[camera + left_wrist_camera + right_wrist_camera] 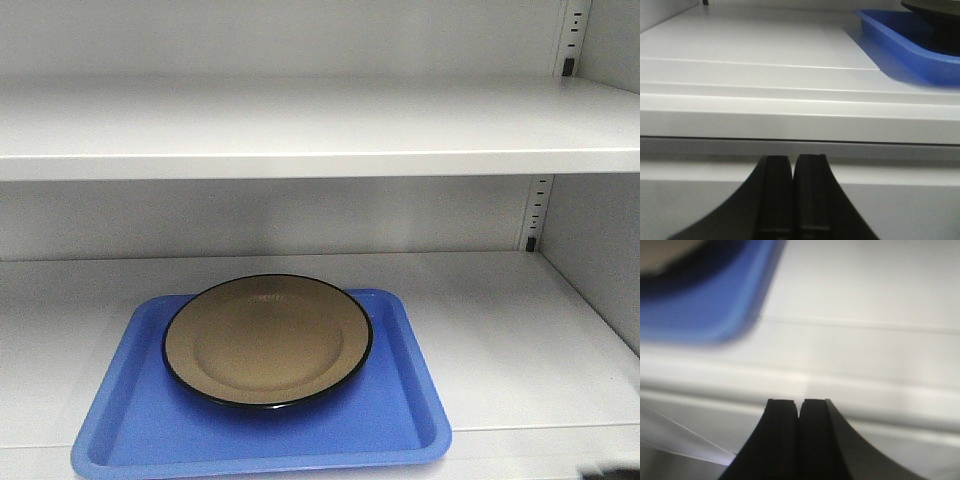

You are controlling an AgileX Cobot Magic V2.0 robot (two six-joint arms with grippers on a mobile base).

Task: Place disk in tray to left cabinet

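- The tray (262, 440) lies flat on the lower shelf (500, 340) of the cabinet (590, 250), its near edge at the shelf's front lip.
- The disk (268, 341) rests in the tray, toward its back half, tan with a thin black rim.
- The upper shelf (320, 125) sits above; perforated strips (538, 212) run up the back right corner.
- No brand, label or writing can be read on any item.
- The left gripper (792, 200) is clenched with nothing between its fingers, low in front of the shelf edge, left of the tray (910, 45).
- The right gripper (799, 440) is likewise clenched on nothing, just right of the tray's blurred corner (715, 305).
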